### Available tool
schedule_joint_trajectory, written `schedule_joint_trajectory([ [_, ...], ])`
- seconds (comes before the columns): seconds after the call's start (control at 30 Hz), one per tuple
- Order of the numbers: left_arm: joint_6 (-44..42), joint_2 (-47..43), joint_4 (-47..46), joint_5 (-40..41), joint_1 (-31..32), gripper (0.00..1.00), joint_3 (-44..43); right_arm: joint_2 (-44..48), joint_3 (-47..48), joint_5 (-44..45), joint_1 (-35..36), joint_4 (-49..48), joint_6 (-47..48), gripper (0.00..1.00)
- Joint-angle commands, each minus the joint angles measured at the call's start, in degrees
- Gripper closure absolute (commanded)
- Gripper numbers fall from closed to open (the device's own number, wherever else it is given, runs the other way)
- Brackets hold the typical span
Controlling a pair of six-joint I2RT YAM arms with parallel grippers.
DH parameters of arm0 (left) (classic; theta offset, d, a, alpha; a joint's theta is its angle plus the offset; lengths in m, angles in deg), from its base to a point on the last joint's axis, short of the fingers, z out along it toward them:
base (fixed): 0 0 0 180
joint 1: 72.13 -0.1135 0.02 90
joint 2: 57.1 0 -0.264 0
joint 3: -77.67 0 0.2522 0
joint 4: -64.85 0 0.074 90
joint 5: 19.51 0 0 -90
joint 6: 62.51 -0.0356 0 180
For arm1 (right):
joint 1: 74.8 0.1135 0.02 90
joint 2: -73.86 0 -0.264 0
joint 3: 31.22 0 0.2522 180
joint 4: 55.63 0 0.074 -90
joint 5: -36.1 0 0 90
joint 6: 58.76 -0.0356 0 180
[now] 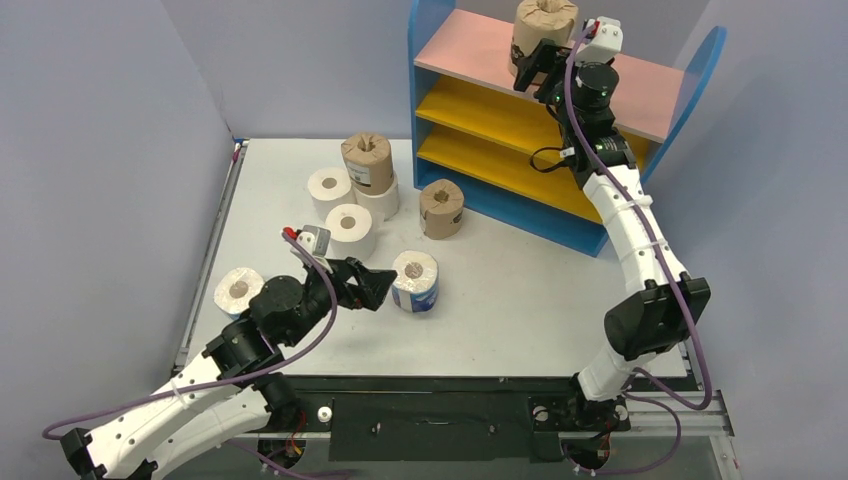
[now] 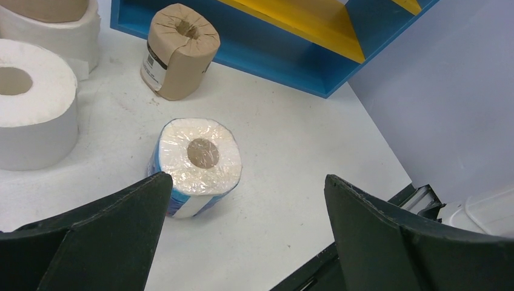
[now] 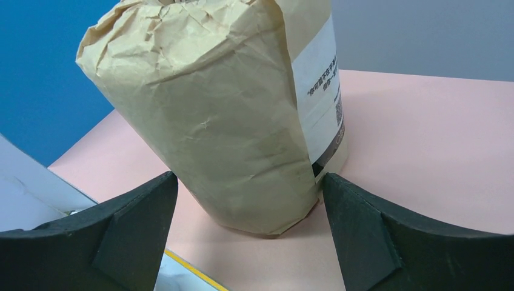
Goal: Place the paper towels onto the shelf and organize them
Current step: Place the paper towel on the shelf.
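Note:
The shelf stands at the back right. One brown-wrapped paper towel roll stands upright on its pink top board. My right gripper is open just in front of it, a finger on each side of the roll's base, not pressing it. A blue-and-white wrapped roll stands on the table. My left gripper is open and empty just left of it. In the left wrist view the roll sits beside my left finger.
On the table behind are a brown roll stacked on a white roll, two white rolls, another brown roll near the shelf's foot, and a white roll beside my left arm.

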Motion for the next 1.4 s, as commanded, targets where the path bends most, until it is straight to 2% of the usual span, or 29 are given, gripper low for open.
schedule_joint_trajectory([
  [0.0,0.0,-0.2,-4.2,-1.4,0.0,0.04,0.7,-2.3,4.0,-5.6,-0.5,3.3,-2.3,0.16],
  [0.33,1.0,1.3,-4.9,-2.9,0.0,0.04,0.8,6.2,-2.3,-6.5,-2.4,-0.9,-7.6,0.14],
  [0.53,2.1,1.5,-4.7,-3.1,0.0,0.04,1.1,9.2,-0.9,-7.5,-3.7,1.0,-11.5,0.14],
  [0.73,2.6,1.3,-4.4,-3.3,0.0,0.04,1.3,7.2,2.5,-7.8,-5.4,3.2,-12.3,0.14],
  [1.0,2.1,0.4,-4.5,-3.3,0.0,0.04,2.2,0.9,6.0,-14.0,-5.9,0.6,-15.1,0.14],
  [1.37,0.5,0.9,-5.5,-2.8,0.0,0.04,2.0,-6.7,14.9,-15.0,-3.2,2.7,-11.8,0.14],
])
